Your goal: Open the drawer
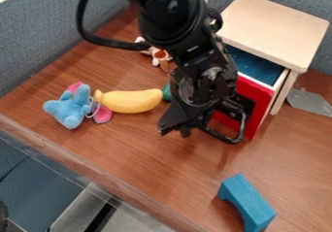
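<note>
- At near right on the brown table (156, 173), a blue arch-shaped block (248, 202), lying at a slant, well apart from everything else.
- Near mid-table, the black handle (227, 139) of the drawer, jutting toward the near side.
- Just beside that handle, low over the table, the black gripper (175, 129), pictured pointing down from the arm; impossible to tell whether released, clenched or grasping the handle.
- Behind the handle, the red-fronted drawer (260, 100), seen partly pulled out, blue interior (250, 66) exposed.
- At left, a blue plush (68, 108) with pink parts, next to a yellow banana (133, 101).
- Between banana and arm, a partly hidden green object (167, 92).
- At right, beside the cabinet (275, 29), a flat grey piece (308, 101).
- Farther back, left of the arm, a white-and-brown figure (159, 55), partly hidden.
- At the rear, grey-blue walls (45, 41).
</note>
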Controlling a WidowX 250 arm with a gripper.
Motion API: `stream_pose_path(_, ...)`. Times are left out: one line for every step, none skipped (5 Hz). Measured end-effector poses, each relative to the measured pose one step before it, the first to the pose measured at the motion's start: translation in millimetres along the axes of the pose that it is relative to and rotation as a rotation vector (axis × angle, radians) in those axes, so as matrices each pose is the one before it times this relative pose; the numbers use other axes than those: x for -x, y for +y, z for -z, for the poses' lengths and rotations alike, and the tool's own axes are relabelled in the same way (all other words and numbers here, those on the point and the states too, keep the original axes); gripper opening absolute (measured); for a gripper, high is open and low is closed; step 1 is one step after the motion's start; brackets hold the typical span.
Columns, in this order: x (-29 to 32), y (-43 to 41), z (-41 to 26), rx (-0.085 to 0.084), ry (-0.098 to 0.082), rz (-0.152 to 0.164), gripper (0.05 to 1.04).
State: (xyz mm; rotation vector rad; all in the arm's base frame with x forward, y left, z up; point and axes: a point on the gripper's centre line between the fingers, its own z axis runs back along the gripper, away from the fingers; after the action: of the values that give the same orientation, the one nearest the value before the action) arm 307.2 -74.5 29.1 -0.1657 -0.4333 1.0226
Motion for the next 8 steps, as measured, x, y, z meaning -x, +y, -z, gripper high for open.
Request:
stream_pose_path(6.2, 5.26, -3.75, -0.0032, 0.0119, 0.001, 0.352)
stream_pose_path(3.19, 1.72, -0.75, -0.0061, 0.0026, 0.0088, 0.352)
stream_pose_path(2.34, 2.07, -2.15, 0.0023, 0.0019, 0.0085, 0.352)
stream_pose_path(2.89, 2.16, -1.69, -0.013, 0.0055, -0.0089, 0.352)
stream_pose_path(2.14, 4.39, -1.4, -0.0086, 0.0043, -0.0018, 0.352)
stream_pose_path(2.89, 2.56, -1.73, -0.0152, 0.0035, -0.0031, 0.352)
stream_pose_path(1.38, 2.26, -0.75, -0.0131, 0.0046, -0.0109, 0.352)
stream_pose_path(2.96, 1.38, 0.17, -0.0107, 0.0188, 0.0067, 0.404)
